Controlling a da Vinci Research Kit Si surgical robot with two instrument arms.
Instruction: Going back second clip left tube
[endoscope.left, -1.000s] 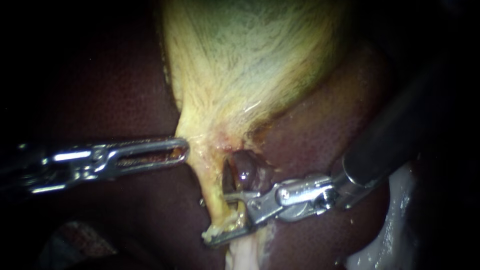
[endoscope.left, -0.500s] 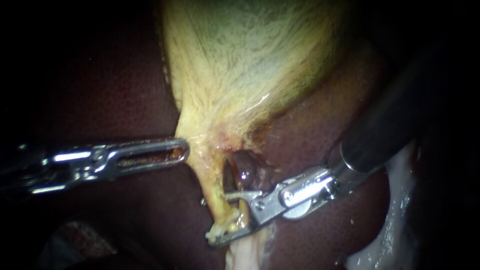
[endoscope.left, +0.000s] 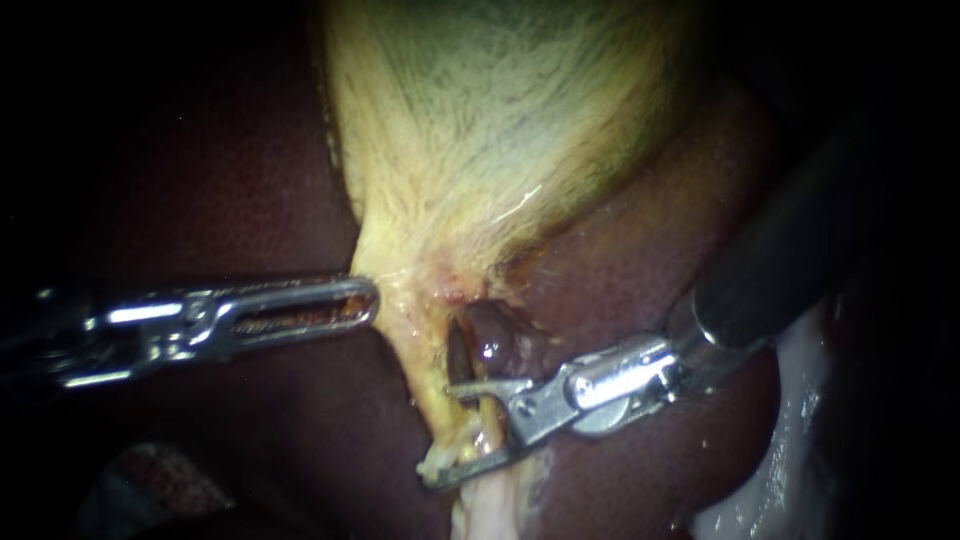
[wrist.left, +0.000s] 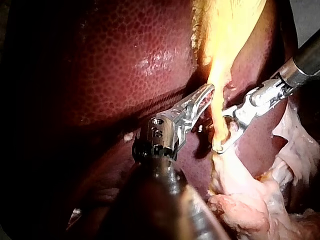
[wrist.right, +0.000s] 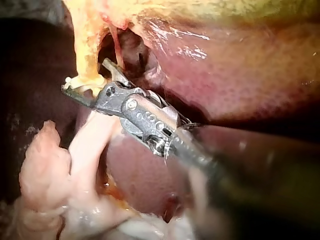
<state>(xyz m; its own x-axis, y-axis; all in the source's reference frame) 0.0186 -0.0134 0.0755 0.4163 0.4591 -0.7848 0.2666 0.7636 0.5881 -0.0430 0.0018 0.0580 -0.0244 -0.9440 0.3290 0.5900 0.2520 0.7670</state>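
Withdrawal is only just getting under way. My right instrument (endoscope.left: 440, 435) is reaching in from the upper right with its 2 jaws standing apart. The left tube (endoscope.left: 432, 400), the yellow strand running down from the gallbladder (endoscope.left: 500, 120) neck, is lying in the gap between them, its frayed lower end resting against the lower jaw. The right wrist view is showing the same: jaws spread, pale tissue sitting on the lower one.

I am not making out a clip on the tube in any of the 3 views, so I cannot tell whether the clipping itself is done. Judging by the task, what is left is backing the jaws clear of the tube and away over the liver (endoscope.left: 640, 250).

My left instrument (endoscope.left: 362, 298) is coming in from the left with its jaws closed on the edge of the gallbladder neck. Reddish tissue is showing through the slotted jaw.

Against the frame from 1 second ago, the right instrument's jaws and wrist are sitting slightly further right along the tissue, and its shaft is retreating toward the upper right. The jaws' spread is looking unchanged. Left instrument, gallbladder and tube are keeping their places.
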